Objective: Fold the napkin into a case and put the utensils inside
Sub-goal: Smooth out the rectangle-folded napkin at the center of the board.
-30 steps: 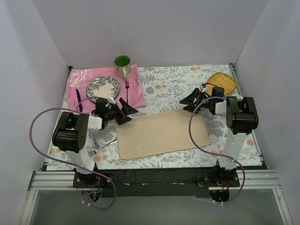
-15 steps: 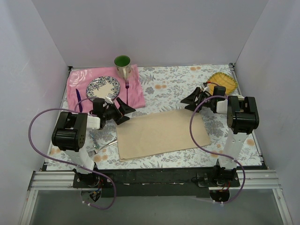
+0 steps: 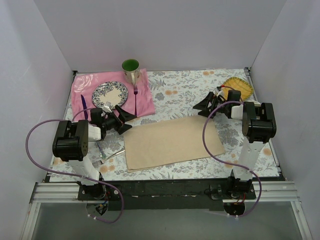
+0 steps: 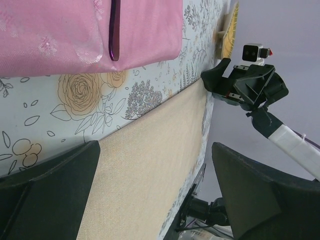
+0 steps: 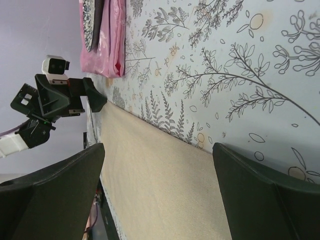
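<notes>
The beige napkin (image 3: 172,142) lies flat and folded in half as a wide oblong in the middle of the table; it also shows in the left wrist view (image 4: 150,170) and the right wrist view (image 5: 160,190). My left gripper (image 3: 125,119) is open and empty just off its far left corner. My right gripper (image 3: 202,105) is open and empty just beyond its far right corner. The pale fork (image 3: 108,156) and the slim spoon (image 3: 101,149) lie on the table left of the napkin, partly behind my left arm.
A pink mat (image 3: 146,100) at the back left holds a patterned plate (image 3: 110,94), a purple fork (image 3: 135,96) and a dark purple utensil (image 3: 83,106). A green cup (image 3: 131,70) stands behind it. A yellow item (image 3: 237,87) lies at the back right.
My left gripper has drawn back to the left, away from the napkin's corner. My right gripper has shifted slightly toward the back. The napkin has not moved.
</notes>
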You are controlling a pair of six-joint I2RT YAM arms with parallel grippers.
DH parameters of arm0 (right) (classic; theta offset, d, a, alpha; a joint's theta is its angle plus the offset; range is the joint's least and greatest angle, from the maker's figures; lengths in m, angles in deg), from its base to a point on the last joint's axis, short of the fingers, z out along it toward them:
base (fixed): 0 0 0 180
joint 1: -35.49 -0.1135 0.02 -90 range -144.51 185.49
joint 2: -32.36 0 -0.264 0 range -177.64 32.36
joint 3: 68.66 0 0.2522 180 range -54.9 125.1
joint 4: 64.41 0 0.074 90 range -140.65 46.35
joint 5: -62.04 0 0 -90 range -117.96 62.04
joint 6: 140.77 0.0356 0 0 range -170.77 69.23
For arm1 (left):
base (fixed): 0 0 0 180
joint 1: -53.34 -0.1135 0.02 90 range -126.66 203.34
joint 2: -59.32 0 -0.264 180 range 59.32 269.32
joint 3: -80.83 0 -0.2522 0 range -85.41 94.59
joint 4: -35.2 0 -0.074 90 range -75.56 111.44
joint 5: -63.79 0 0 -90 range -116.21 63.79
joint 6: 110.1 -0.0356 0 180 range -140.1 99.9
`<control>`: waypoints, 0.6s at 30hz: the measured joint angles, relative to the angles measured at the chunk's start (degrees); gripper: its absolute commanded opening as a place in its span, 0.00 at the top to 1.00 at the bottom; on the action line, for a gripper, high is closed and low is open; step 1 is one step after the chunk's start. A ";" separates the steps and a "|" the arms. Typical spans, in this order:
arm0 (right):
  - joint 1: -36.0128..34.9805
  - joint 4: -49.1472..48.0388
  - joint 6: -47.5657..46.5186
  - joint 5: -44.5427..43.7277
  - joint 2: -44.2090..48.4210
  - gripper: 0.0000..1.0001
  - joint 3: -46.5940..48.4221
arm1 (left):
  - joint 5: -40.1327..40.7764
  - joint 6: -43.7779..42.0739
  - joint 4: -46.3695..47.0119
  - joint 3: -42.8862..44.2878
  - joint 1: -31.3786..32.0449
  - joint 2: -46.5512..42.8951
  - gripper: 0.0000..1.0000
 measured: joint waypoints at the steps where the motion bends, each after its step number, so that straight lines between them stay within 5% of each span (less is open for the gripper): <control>1: 0.00 0.28 -0.28 -0.13 0.00 0.01 0.26 | -0.15 -0.15 -0.04 0.00 -0.20 0.00 0.03; 9: -2.82 3.93 -1.88 -2.36 1.86 0.01 2.03 | -2.78 -3.74 -3.17 1.92 0.98 -1.95 0.02; 18: -17.66 -0.63 5.11 -5.25 12.37 0.01 0.68 | 0.42 0.42 -1.01 3.43 10.32 -5.46 0.03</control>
